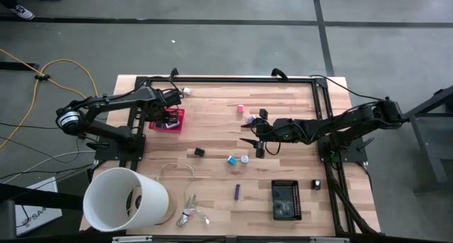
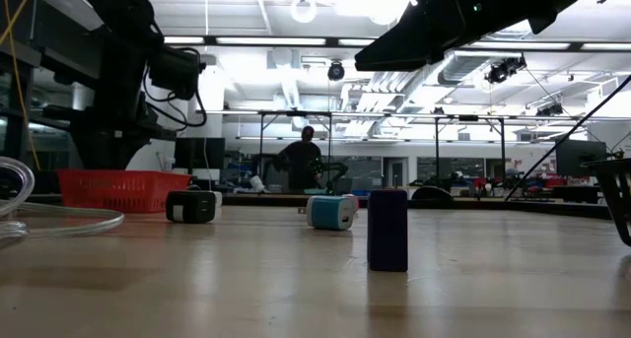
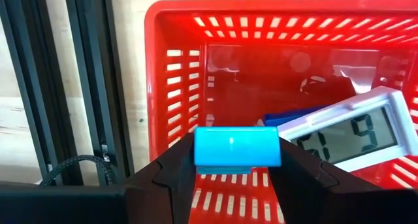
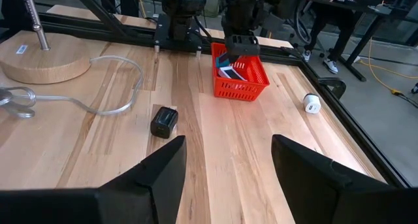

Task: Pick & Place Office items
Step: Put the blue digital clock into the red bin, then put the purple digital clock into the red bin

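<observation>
White tub [image 1: 126,199], wire loop [image 1: 177,169]

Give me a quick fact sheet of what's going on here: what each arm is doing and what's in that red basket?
left gripper: shut on a blue block, held over the red basket
basket contents: a small digital clock lying tilted, something blue under it
right gripper: open, empty, over mid-table
loose on table: black block, teal piece, purple block

Left pincer [image 3: 237,178] holds block [image 3: 237,147] above basket [image 3: 176,28]
</observation>
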Controlling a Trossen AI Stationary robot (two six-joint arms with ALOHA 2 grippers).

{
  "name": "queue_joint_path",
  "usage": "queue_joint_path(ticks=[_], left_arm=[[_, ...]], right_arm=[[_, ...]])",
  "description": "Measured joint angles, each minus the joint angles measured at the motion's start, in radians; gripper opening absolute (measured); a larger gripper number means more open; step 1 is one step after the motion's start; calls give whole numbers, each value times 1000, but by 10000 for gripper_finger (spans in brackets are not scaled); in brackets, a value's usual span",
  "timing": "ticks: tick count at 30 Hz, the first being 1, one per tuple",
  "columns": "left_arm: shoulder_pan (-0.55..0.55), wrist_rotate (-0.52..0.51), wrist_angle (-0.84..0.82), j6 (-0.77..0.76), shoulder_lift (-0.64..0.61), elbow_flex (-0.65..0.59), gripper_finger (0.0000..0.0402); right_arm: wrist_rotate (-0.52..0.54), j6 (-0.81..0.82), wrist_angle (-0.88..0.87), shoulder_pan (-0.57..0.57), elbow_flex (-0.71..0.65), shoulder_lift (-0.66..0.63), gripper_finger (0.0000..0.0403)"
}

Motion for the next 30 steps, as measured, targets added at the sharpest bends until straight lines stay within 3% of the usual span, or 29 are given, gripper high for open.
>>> queue_joint_path(ticks=[30], left_arm=[[0, -1, 3, 20, 0, 0, 193]], right_arm=[[0, 0, 0, 0, 0, 0, 211]])
